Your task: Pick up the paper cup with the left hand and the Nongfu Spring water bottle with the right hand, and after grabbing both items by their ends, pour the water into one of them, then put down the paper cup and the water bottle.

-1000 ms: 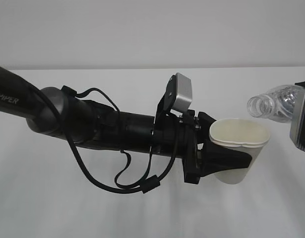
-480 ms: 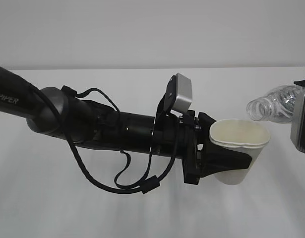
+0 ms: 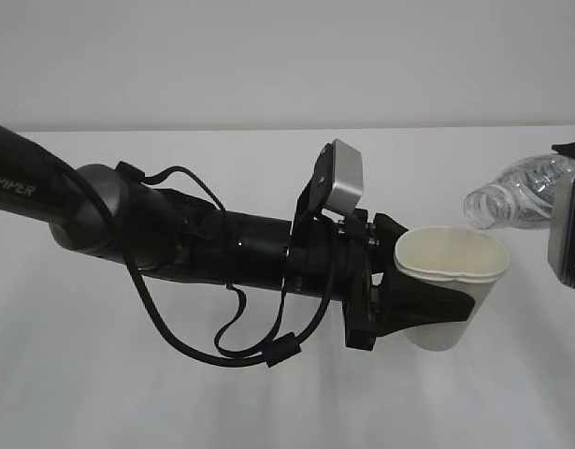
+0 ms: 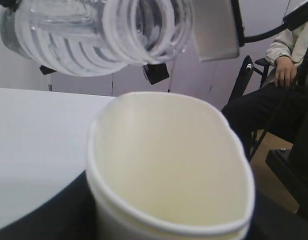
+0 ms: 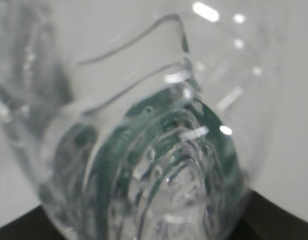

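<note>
Two black arms meet above the white worktop (image 3: 268, 412), each with its load lifted clear of the surface. The left hand (image 3: 435, 301), on the arm marked "PIPER", reaches in from the left edge of the exterior view, with loose black cables (image 3: 222, 351) sagging under the forearm and a grey box camera (image 3: 344, 178) set on the wrist. Its black fingers (image 3: 427, 304) are clamped against the sides of the paper cup (image 3: 451, 281), firmly enough that the rolled rim is pressed out of round into a flattened oval. The cup stands roughly upright with its mouth up, toward the right side of the worktop and well above it; the left wrist view shows a pale yellowish inside, and no water can be made out in it. The right hand enters at the right edge of the exterior view, where only a dark part of it and a grey camera housing (image 3: 567, 238) show; its jaws are not visible there. The right wrist view is filled by the clear ribbed body of the Nongfu Spring water bottle (image 3: 516, 192), with black gripper parts at the lower corners, so the bottle is held by that hand. The bottle is tipped close to horizontal, its capless neck pointing left and slightly down, just above and just to the right of the cup's rim, not touching it. A seated person (image 4: 279, 85) shows beyond the table in the left wrist view.
</note>
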Motion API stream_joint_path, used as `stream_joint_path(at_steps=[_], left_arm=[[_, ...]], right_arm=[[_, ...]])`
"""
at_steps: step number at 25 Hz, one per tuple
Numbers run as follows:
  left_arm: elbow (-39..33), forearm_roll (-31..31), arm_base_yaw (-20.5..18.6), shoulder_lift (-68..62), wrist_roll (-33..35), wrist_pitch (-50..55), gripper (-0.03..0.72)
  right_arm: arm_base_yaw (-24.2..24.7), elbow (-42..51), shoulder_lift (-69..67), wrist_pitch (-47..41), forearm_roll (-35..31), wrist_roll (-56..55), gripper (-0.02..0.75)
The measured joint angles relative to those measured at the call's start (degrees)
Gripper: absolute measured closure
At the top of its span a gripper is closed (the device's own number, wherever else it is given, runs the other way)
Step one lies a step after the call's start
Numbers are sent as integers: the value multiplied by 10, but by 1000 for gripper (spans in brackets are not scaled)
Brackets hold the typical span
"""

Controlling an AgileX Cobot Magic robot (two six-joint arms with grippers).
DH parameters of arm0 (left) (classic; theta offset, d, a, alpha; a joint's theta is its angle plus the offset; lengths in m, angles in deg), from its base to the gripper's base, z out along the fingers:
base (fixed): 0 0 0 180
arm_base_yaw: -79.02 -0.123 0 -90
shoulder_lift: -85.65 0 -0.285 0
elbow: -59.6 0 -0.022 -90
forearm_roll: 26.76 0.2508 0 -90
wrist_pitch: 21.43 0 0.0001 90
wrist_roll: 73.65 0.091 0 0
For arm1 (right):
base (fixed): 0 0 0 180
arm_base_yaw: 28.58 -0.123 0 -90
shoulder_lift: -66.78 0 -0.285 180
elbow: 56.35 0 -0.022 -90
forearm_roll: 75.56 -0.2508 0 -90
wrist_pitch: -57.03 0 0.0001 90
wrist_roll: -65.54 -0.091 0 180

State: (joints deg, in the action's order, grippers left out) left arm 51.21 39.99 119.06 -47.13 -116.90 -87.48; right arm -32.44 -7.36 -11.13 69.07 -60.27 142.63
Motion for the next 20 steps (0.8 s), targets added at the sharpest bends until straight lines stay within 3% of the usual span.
stream_joint_path(at_steps=[20], left_arm=[[0, 12, 0, 0, -5, 0, 258]], right_arm=[[0, 0, 0, 14, 2, 28, 323]])
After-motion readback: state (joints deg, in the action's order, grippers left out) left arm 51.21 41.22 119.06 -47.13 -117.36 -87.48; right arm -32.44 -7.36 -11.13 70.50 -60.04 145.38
